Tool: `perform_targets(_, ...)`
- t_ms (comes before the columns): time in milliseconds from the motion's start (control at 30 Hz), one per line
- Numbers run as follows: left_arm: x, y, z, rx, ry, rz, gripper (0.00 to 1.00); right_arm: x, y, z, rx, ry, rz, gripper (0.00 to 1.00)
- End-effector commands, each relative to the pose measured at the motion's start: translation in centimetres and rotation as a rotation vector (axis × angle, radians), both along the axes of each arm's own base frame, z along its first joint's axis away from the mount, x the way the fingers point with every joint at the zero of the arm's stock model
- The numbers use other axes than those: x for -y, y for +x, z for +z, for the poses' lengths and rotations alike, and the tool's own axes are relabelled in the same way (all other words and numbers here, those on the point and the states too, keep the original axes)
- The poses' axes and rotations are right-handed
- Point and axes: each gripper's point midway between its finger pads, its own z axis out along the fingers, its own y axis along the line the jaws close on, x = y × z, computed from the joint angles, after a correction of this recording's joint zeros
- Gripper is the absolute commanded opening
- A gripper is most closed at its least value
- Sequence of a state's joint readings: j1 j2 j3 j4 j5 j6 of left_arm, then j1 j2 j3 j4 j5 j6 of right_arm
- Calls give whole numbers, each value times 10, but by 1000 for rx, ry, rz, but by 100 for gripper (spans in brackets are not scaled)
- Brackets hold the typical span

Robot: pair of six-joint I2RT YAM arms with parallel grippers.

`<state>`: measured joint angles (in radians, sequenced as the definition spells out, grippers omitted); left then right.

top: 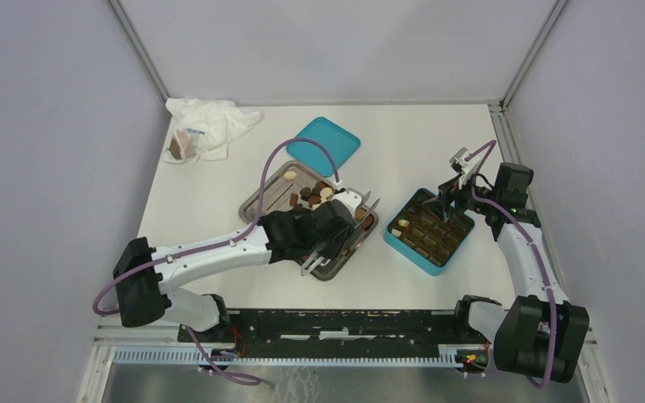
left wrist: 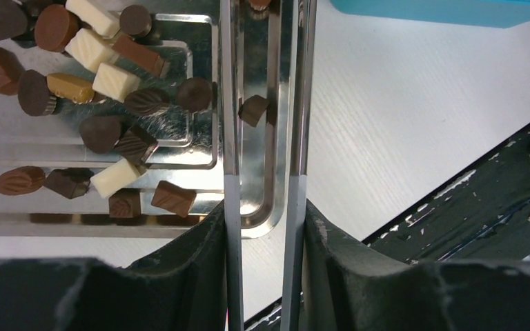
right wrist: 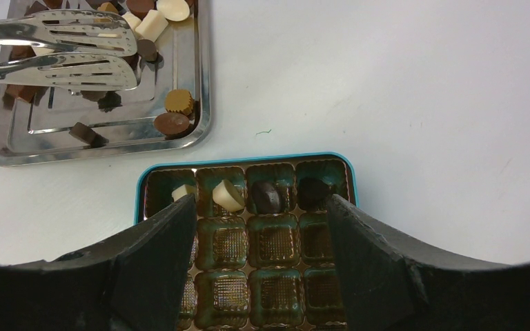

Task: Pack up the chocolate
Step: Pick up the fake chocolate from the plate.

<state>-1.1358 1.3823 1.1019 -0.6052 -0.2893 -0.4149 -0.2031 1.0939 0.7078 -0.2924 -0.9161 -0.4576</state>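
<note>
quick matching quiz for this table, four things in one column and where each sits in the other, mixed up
Things:
1. steel tray
2. teal box
3. teal lid
4. white bag

Places:
a. far left corner of the table
b. under the right gripper
c. flat on the table just behind the tray
d. mid-table, with loose chocolate on it

Pairs: 1-d, 2-b, 3-c, 4-a

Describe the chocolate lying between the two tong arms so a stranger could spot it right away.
Find the steel tray, then the metal tongs that the left pincer holds over its edge. Midway between the two tong arms lies a small, squarish dark brown chocolate, set apart on the tray's outer strip while the other chocolates crowd its inner part.
</note>
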Motion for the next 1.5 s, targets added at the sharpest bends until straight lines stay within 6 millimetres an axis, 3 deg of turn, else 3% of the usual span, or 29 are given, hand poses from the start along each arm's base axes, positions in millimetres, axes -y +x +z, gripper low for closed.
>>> perform_targets(0,-18,4,7,1,-8,80,44,-1,3,11,50,0,10,75)
perform_targets(267,-55,-4,-7,-79,107,133,45,-1,3,10,48,0,10,75)
perform_targets(533,-75,-15,-26,-161,251,145,46,-1,3,9,46,-1,10,75)
perform_targets(1467,-66,-21,-34,-214,272,80,49,0,3,8,44,-2,8,75)
